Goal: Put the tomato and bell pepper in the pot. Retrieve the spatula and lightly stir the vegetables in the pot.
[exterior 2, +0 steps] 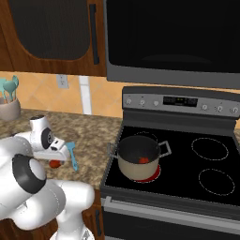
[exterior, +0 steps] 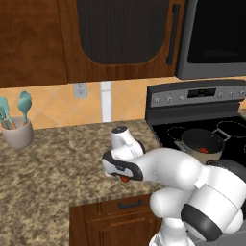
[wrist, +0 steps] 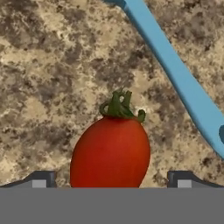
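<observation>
Hovering over the counter left of the pot [exterior 2: 138, 162], the gripper [wrist: 112, 180] spreads its fingers around the tomato [wrist: 110, 151]; closing and lifting come next. The spatula [exterior 2: 72, 155] lies beside it, a red vegetable [exterior 2: 143, 160] already potted.

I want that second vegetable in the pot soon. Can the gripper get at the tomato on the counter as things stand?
Probably yes. The gripper is open and the tomato sits between its fingertips on bare counter. The spatula lies off to one side, clear of the fingers.
</observation>
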